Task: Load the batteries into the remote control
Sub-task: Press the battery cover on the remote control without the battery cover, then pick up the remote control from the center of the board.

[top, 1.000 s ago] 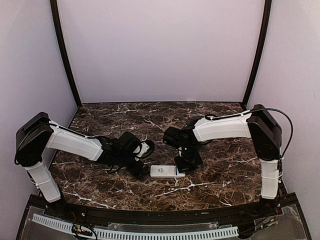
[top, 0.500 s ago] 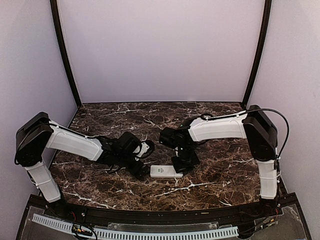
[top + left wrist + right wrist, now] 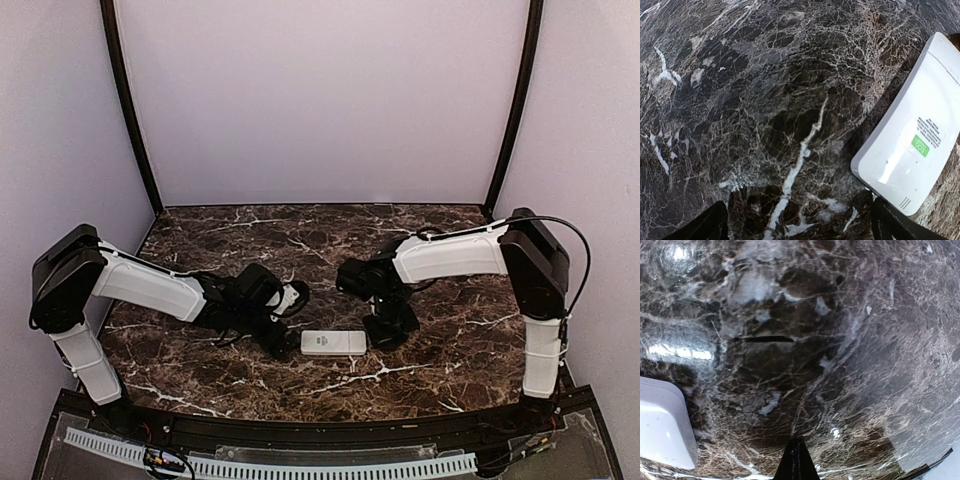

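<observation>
The remote control (image 3: 333, 342) lies flat on the marble table (image 3: 430, 350) between my two arms. In the left wrist view the remote control (image 3: 912, 135) shows a plain white side with a green sticker facing up. My left gripper (image 3: 288, 338) sits low at the remote's left end and is open; its dark fingertips (image 3: 710, 227) straddle bare marble, and the remote rests by the right finger. My right gripper (image 3: 385, 330) is shut with nothing in it, just off the remote's right end. Its closed tip (image 3: 796, 460) points at bare marble, with the remote's corner (image 3: 662, 427) to its left. The batteries are out of view.
Pale purple walls (image 3: 320, 100) close in the dark marble table at the back and sides. The arm bases and a white slotted strip (image 3: 270, 466) line the near edge.
The right arm swung left toward the remote's right end half a second ago, then drew back to the right. The left arm and the remote have not moved.
</observation>
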Robot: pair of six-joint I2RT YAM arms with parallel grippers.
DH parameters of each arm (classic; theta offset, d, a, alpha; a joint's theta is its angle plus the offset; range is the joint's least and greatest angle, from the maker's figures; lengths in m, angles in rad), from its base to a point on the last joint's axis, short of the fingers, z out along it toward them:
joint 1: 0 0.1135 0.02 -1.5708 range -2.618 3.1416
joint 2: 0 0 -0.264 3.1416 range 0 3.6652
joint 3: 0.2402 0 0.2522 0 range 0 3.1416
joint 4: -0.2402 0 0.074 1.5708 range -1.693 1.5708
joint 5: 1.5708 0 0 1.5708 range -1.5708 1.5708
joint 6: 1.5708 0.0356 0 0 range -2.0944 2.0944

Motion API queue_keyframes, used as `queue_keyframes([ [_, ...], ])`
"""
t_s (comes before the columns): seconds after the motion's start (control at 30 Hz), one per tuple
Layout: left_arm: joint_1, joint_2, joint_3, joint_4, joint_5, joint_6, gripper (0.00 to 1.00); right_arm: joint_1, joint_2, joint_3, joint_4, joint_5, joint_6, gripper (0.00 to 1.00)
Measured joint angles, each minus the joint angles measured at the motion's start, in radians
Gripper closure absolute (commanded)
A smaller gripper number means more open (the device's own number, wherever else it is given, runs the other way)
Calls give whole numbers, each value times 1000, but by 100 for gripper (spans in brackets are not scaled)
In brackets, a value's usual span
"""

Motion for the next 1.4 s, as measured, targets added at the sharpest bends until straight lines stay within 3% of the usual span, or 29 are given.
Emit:
queue_keyframes([
  [0.17,0,0,0,0,1,1,1,11,14,25,0,-17,0,100],
  [0.3,0,0,0,-1,1,2,1,61,88,143,10,-58,-2,100],
  [0.43,5,-1,0,-4,5,11,1,81,135,210,-73,-61,-2,100],
  [0.7,5,-1,-5,9,13,18,1,39,61,116,7,-97,-9,100],
  [0.77,5,-5,-13,18,16,18,1,14,12,73,37,-89,-31,82],
  [0.87,10,-27,-31,8,8,10,1,-16,-72,53,64,-78,-110,41],
  [0.93,21,-47,-35,-8,4,1,1,-24,-140,47,115,-93,-213,20],
  [0.97,31,-63,-35,-18,-2,-5,1,-22,-174,43,146,-111,-270,15],
  [1.1,81,-177,-35,-53,-45,-21,1,15,-235,51,247,-170,-511,3],
  [1.4,209,-433,-63,-16,-90,-123,1,101,-13,178,337,-240,-934,3],
])
